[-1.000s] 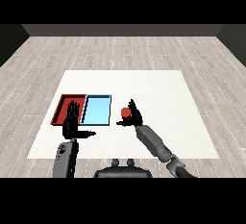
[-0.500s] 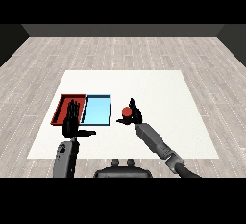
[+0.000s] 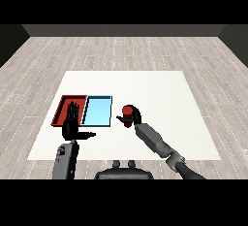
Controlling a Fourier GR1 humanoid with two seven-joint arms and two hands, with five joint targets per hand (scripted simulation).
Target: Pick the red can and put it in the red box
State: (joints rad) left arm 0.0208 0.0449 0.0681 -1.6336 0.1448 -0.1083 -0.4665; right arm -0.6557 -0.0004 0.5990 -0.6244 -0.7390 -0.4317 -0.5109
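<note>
Head view; you see the right robot hand (image 3: 131, 119) curled round the red can (image 3: 128, 110), so the can sits in its grasp, its red top showing above the dark fingers; the can appears upright, though you cannot tell whether its base touches the white counter (image 3: 160, 89) or is held just off it; the grey right forearm (image 3: 154, 139) runs back from that hand toward the lower right corner.

To the left of the right robot hand, just beside it, lies the light blue tray (image 3: 98, 111); beyond that tray, further left and touching it side to side, lies the red tray (image 3: 66, 104); the can is outside both trays, on the blue tray's right flank.

The left robot hand (image 3: 72, 126) stands with fingers straight and pointing away from you, thumb stretched out to the right; it holds nothing; from your view its fingertips overlap the inside of the red tray, left of the seam between the two trays; you cannot tell whether it touches either; its grey left forearm (image 3: 65, 160) rises from the lower left.

The two robot hands are well apart, with the blue tray's near corner between them.
</note>
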